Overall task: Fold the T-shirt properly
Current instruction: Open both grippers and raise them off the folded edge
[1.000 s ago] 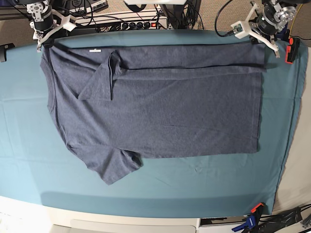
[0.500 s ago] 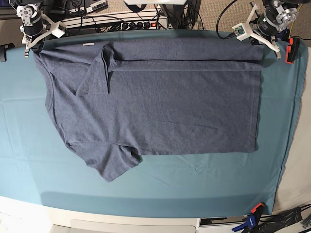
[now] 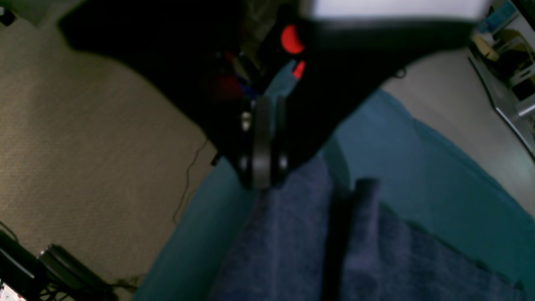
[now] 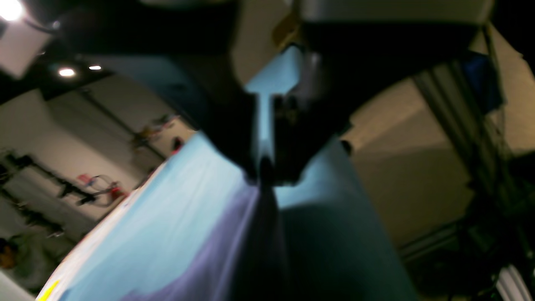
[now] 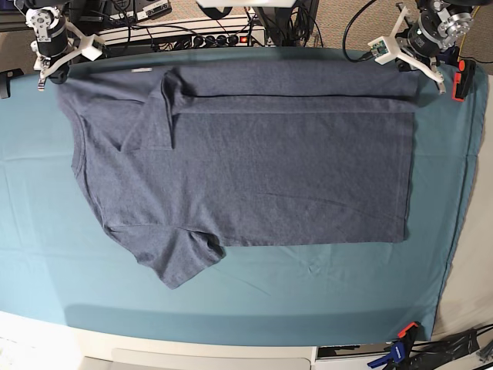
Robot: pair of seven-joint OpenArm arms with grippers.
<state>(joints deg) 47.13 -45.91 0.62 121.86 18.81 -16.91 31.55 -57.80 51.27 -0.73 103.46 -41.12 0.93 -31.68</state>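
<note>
Shirt [image 5: 254, 154] shifted left w/ right gripper [image 5: 48, 75]; both grippers at far corners, left gripper [image 5: 422, 73] too; both jaws nearly closed

Base view: looking straight down from overhead, taking in most of the teal tablecloth [image 5: 254, 293] and the T-shirt [image 5: 269, 169]. Left wrist view: close behind its own jaws, facing the far right shirt corner. Right wrist view: equally close, tilted, at the far left corner. Shared: shirt and cloth.
</note>
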